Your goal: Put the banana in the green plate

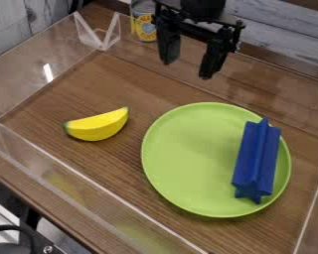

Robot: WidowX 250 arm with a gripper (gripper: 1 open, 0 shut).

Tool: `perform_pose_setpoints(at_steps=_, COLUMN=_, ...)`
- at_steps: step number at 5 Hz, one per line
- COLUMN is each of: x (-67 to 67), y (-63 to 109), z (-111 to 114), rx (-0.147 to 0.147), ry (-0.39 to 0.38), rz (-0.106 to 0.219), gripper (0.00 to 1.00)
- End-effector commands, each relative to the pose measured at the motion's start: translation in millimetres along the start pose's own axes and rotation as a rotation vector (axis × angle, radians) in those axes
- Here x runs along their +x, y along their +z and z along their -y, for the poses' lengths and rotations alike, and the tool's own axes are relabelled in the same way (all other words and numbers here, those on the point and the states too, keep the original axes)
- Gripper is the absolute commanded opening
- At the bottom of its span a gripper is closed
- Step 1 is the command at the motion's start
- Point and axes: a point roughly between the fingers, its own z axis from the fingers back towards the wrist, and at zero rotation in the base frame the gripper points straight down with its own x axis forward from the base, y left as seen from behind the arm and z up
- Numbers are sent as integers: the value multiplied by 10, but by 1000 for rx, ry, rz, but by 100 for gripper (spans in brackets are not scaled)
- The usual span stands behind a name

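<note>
Note the black two-fingered gripper, at the far edge of your view, its fingers wide apart and nothing between them; the yellow toy banana lies on the wooden tabletop, nearer the camera and to the image's left of the gripper, just beside the green plate; its long axis slants gently, the right end farther from you; your approach likely needs fingers straddling its narrow width.

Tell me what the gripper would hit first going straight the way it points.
The gripper would probably meet the wooden table first, or perhaps the green plate; its height is unclear.
</note>
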Motion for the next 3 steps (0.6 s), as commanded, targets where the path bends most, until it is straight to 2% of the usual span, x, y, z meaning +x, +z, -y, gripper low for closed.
perform_pose_setpoints(at_steps=1, x=-68, y=-61, z=-161, rx=9, ry=-103, rz=-3, gripper=100)
perform_pose_setpoints(at_steps=3, x=-269, y=-135, z=-645, rx=40, ry=-382, rz=26, gripper=100)
